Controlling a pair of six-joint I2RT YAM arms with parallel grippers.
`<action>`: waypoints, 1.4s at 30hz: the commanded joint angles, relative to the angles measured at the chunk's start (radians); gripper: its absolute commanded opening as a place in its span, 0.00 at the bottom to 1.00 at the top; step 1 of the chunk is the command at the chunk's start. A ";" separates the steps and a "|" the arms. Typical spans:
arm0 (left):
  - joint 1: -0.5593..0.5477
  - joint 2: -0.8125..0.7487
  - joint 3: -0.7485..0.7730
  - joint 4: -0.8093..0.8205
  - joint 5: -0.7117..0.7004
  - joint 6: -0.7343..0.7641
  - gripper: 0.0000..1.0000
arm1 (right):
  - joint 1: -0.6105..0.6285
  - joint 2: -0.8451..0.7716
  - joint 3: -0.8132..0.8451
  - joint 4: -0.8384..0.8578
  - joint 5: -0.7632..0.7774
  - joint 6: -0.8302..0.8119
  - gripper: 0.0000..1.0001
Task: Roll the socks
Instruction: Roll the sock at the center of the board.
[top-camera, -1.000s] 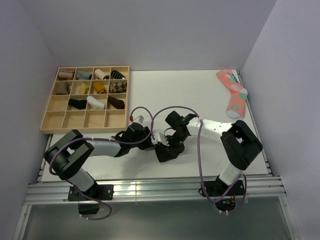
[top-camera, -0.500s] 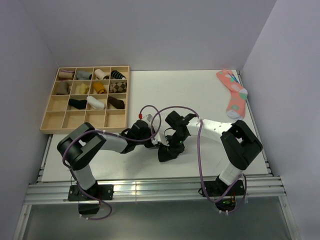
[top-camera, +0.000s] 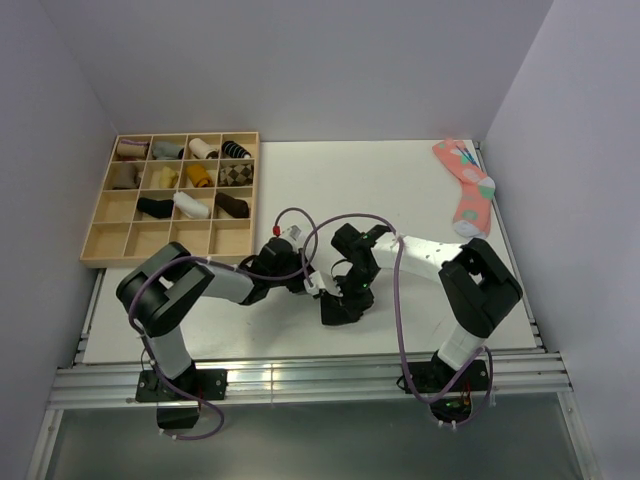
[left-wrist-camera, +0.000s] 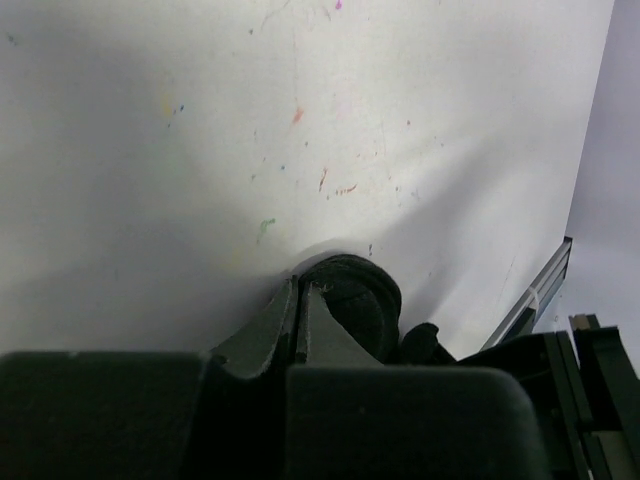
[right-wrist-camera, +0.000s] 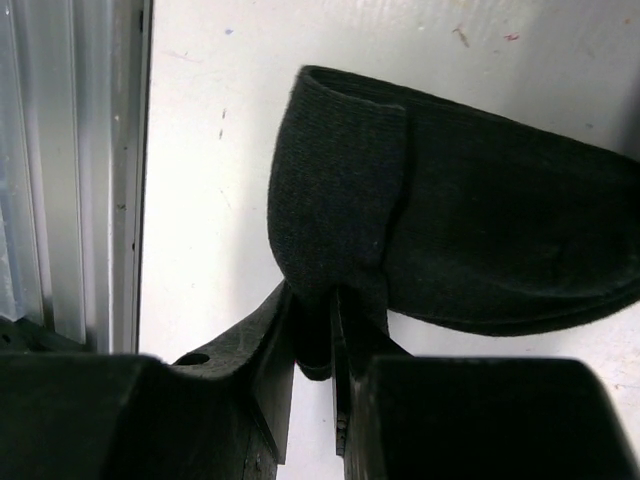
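A black sock lies on the white table, one end folded over. My right gripper is shut on that folded end, with a flap of knit pinched between its fingers. In the top view the sock is a dark bundle just below the right gripper. My left gripper is shut, its fingers pressed together with nothing visible between them. It touches the table right beside a rolled part of the sock. From above, the left gripper sits just left of the sock.
A wooden compartment tray with several rolled sock bundles stands at the back left. A pink spotted sock lies at the back right. The aluminium rail at the table's near edge runs close to the right gripper.
My left gripper has closed and slid right up against the sock, its elbow swinging inward. The right gripper keeps its hold and has barely shifted.
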 joint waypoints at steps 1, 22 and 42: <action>0.019 0.060 0.022 -0.079 -0.067 0.021 0.01 | 0.013 -0.028 0.005 -0.116 -0.024 -0.038 0.18; 0.018 0.110 -0.080 0.177 -0.008 -0.019 0.02 | -0.013 0.316 0.243 -0.187 -0.061 0.153 0.18; 0.018 -0.006 -0.375 0.450 -0.148 -0.044 0.48 | -0.068 0.455 0.300 -0.129 0.031 0.347 0.18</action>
